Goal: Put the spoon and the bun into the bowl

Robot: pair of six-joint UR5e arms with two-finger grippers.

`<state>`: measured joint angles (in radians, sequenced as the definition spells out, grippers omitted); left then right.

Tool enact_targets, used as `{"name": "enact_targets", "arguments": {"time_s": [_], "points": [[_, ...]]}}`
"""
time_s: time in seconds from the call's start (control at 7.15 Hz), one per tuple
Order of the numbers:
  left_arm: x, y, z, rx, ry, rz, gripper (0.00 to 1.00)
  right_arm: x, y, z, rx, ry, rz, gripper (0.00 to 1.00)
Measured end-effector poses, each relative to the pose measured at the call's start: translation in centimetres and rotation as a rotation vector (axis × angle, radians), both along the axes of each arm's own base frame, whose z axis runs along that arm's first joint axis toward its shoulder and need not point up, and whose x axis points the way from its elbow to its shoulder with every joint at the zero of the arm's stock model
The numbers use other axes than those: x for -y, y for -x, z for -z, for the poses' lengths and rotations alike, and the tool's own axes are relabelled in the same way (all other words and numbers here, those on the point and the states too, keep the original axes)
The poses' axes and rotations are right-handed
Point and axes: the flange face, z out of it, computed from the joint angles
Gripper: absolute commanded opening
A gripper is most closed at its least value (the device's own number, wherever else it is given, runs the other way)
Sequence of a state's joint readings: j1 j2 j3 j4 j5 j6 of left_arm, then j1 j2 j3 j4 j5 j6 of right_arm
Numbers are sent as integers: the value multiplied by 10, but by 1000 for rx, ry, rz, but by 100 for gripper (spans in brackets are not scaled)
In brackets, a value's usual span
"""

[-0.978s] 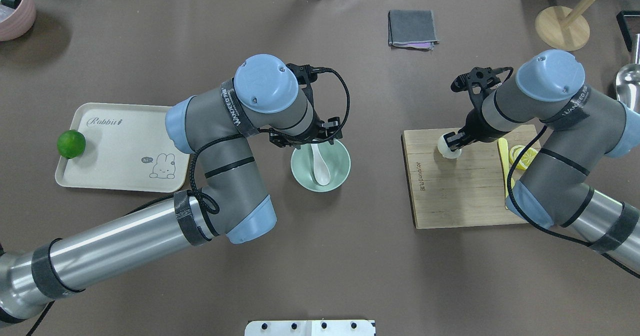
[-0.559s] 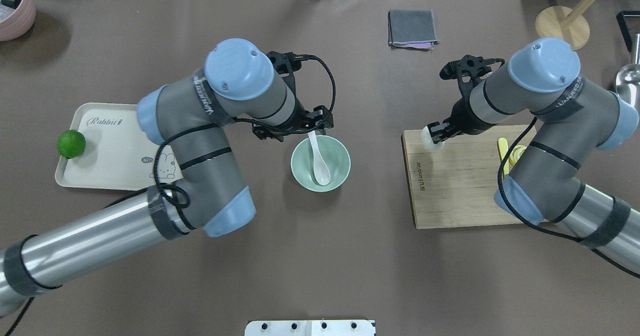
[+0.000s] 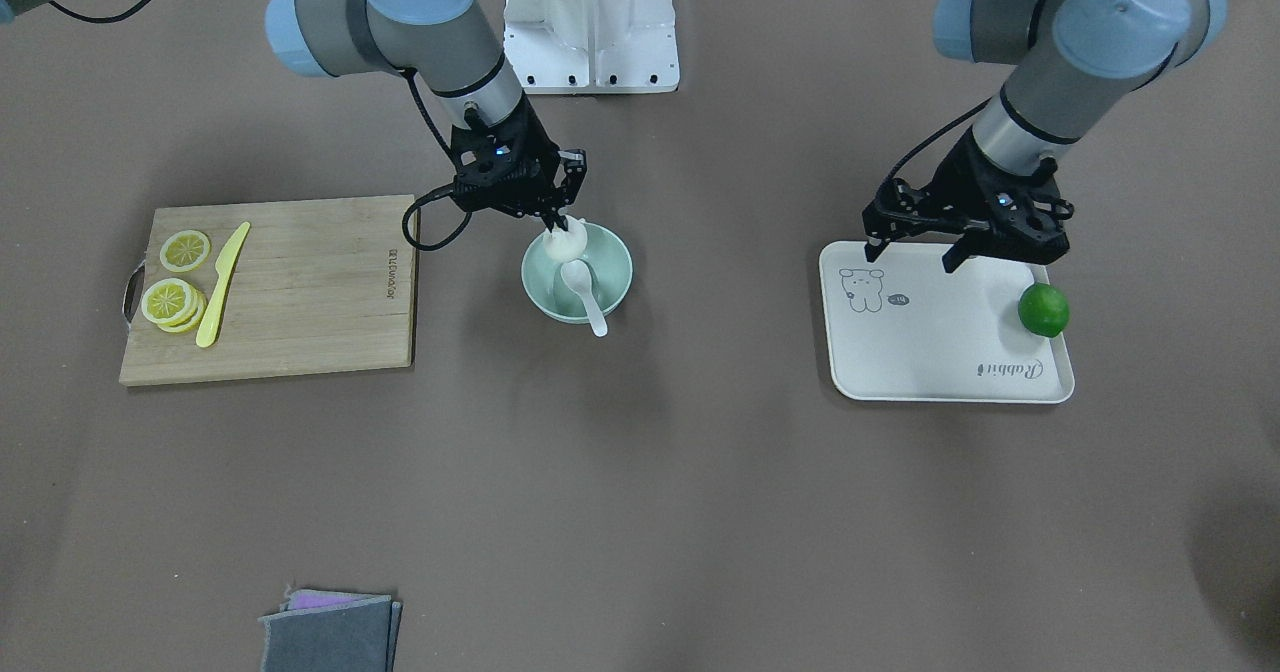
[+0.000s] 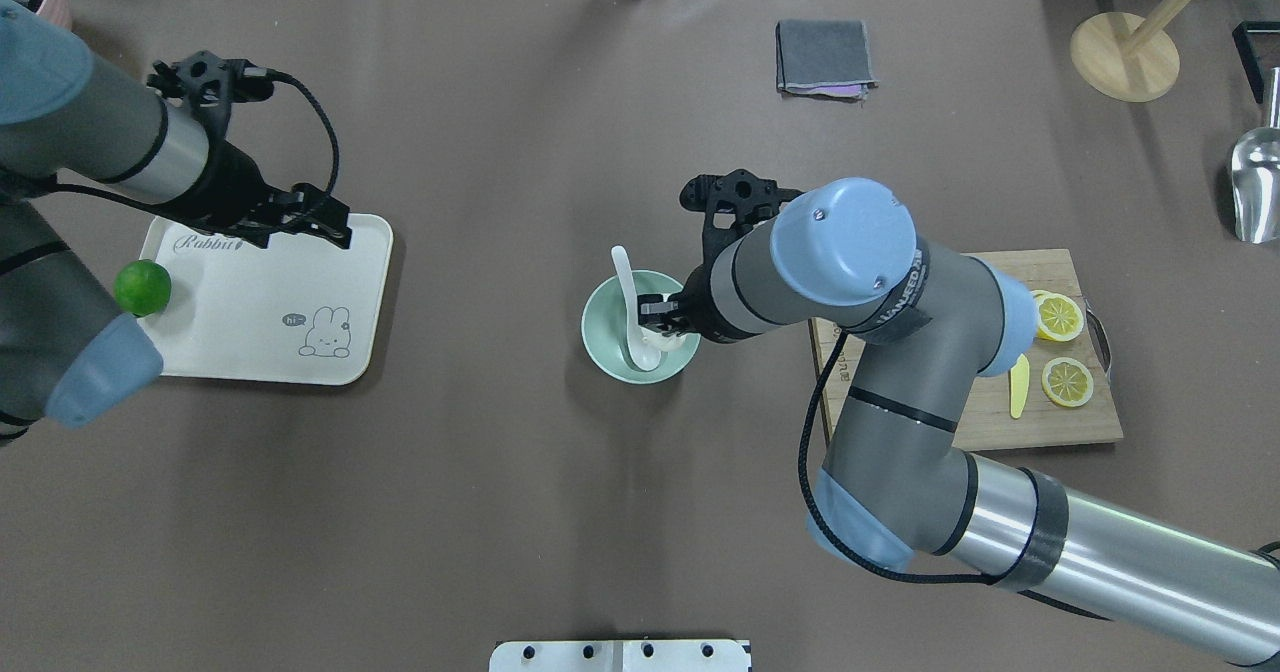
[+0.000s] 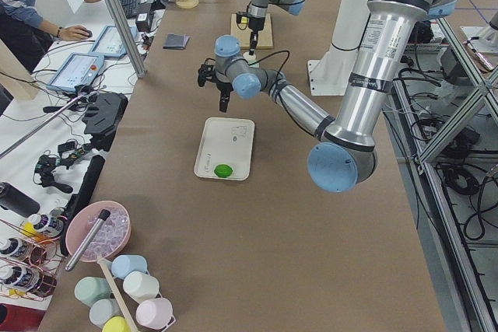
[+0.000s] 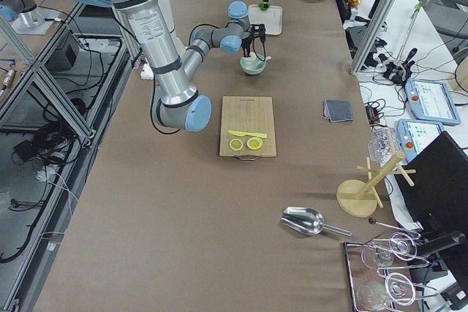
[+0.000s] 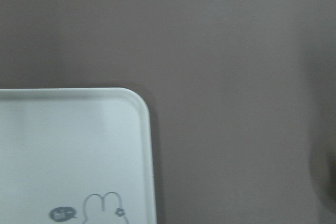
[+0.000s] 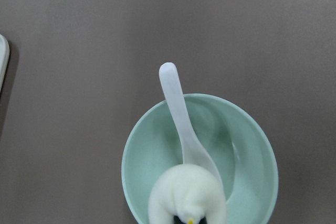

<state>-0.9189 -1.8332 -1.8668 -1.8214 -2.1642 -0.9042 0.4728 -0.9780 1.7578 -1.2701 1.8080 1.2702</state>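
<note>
The mint-green bowl (image 4: 604, 352) stands mid-table, also in the front view (image 3: 612, 255) and the right wrist view (image 8: 252, 145). The white spoon (image 4: 624, 274) lies in it, handle over the far rim (image 3: 592, 314) (image 8: 178, 108). My right gripper (image 4: 668, 324) (image 3: 558, 230) is shut on the white bun (image 3: 563, 243) (image 8: 186, 192) and holds it just over the bowl, beside the spoon's scoop. My left gripper (image 4: 295, 232) (image 3: 910, 252) is open and empty above the far right corner of the cream tray (image 4: 250, 332).
A green lime (image 4: 141, 287) sits at the tray's left edge. A wooden board (image 4: 1060, 422) with lemon slices (image 4: 1058, 317) and a yellow knife (image 4: 1018, 387) lies right of the bowl. A grey cloth (image 4: 825, 57), a wooden stand (image 4: 1122, 57) and a metal scoop (image 4: 1255, 187) are at the back right.
My left arm has drawn back from the bowl to the tray, leaving the spoon in the bowl. My right gripper has carried the bun from the board to over the bowl.
</note>
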Motion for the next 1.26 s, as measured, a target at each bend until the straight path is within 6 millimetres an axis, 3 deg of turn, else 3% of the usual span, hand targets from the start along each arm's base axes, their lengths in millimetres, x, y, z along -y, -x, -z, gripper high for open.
{"name": "enact_targets", "arguments": {"time_s": [0.28,0.56,0.7,0.84,0.98,1.26], "points": [[4,13,-9,12,6,20,99,-2,7,-2,-4,9,-21,100],[4,19,-21,27,21,27,99,4,-11,-6,-1,9,-34,100],[3,33,-39,47,24,35,99,19,-42,-21,-17,21,-45,100],[2,61,-68,81,6,32,99,42,-92,-47,-59,24,-37,100],[-3,89,-100,124,-8,18,99,56,-144,-80,-109,2,-7,100],[-20,151,-163,205,-28,-12,99,65,-242,-160,-200,-32,74,100]]}}
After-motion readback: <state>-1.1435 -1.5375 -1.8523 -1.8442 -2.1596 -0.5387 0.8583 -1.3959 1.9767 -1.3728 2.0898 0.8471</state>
